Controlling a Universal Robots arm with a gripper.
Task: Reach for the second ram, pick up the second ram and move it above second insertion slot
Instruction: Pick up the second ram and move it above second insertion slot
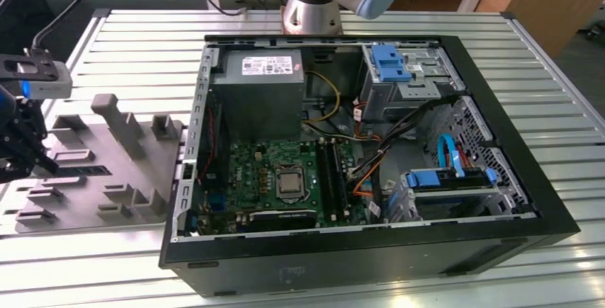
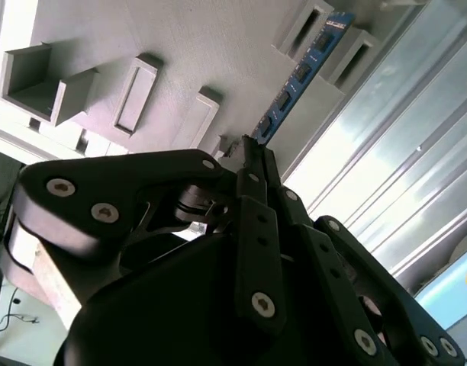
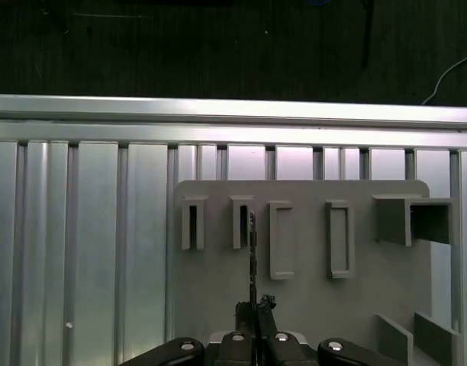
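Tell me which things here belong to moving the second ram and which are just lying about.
Belong to the job: the second ram, held above the gray fixture; the gripper, fingers shut on its end; the motherboard's memory slots.
Lying about: power supply; blue drive bay; cables; metal table.

1 ram (image 2: 296, 78), 1 holder (image 1: 142, 173), 1 computer (image 1: 378, 251)

Tool (image 3: 255, 311) over grey fixture (image 1: 95, 221), at end of second ram (image 3: 252, 259). Raised blocks (image 3: 281, 240) stand below ram, clear of it. Above fixture: free. Tall post (image 1: 112, 118) and case wall (image 1: 194, 145) stand between fixture and motherboard (image 1: 265, 170). Case top open. Cable bundle (image 1: 378, 145) crowds memory slots (image 1: 331, 173) from exterior view's right. Ribbed surface (image 3: 81, 252) beside fixture open for passage.
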